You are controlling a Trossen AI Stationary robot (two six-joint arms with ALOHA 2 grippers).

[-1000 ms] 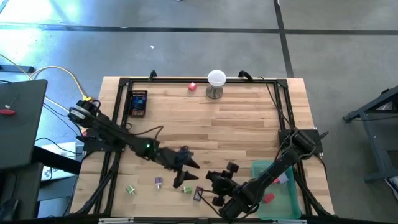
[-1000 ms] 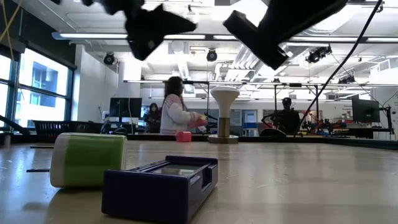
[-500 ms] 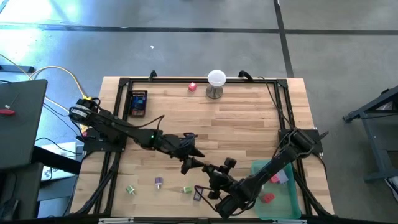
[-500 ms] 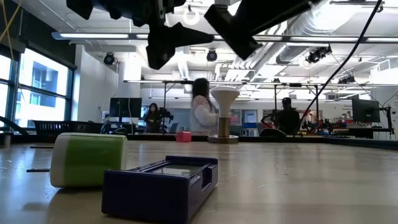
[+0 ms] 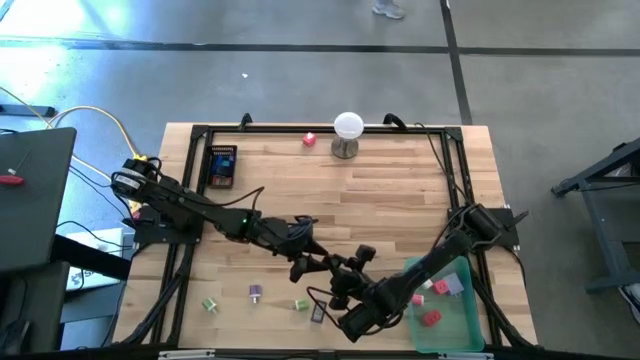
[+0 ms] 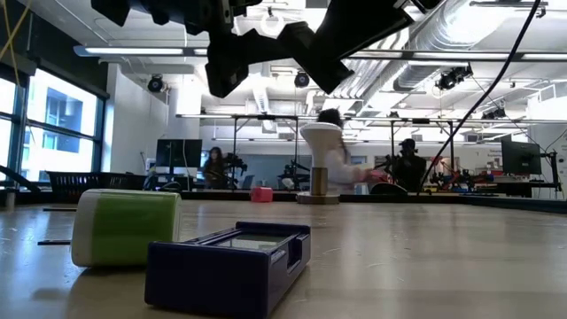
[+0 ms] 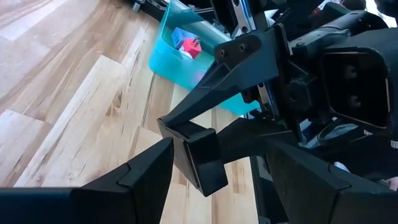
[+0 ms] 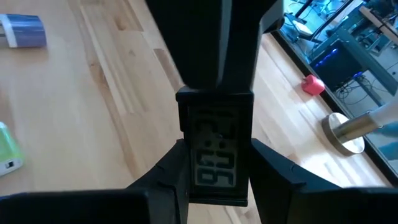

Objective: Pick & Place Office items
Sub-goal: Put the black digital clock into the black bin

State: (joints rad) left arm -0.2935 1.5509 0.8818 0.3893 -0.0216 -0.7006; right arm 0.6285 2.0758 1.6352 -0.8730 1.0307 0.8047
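Observation:
A small black block (image 8: 215, 149) hangs in mid-air over the table's near middle, between both grippers. My left gripper (image 5: 311, 262) reaches it from the table's left, and my right gripper (image 5: 336, 274) reaches it from the right. Only my right gripper is shut on the block (image 7: 198, 157). Loose items lie flat on the wood below. These are a purple box (image 5: 318, 312), a green piece (image 5: 300, 304), a purple-white piece (image 5: 256, 292) and another green piece (image 5: 209, 304). A red piece (image 5: 309, 139) lies at the far edge. My left gripper holds its two fingers part open at the block's one end (image 8: 214, 99), coming level from the table's left. One finger (image 8: 205, 43) covers that end, and the block is lifted clear of the table. My right gripper has its fingers (image 8: 171, 171) on the block's two side faces (image 8: 186, 149), pinching the other end. It comes from the table's right, and its finger (image 7: 230, 68) slants onto the block's corner (image 7: 186, 127).
A teal bin (image 5: 462, 322) at the near right corner holds red, pink and blue pieces. The white ball on its metal stand (image 5: 347, 133) is at the far edge. A dark box (image 5: 222, 165) sits far left. A black frame rims the table. People move in the room behind.
My left gripper has risen from the loose pieces near the table's near edge and moved toward the far right, carrying nothing. My right gripper has moved left toward it, and its fingers now stand around the block. A person has walked rightward across the room behind.

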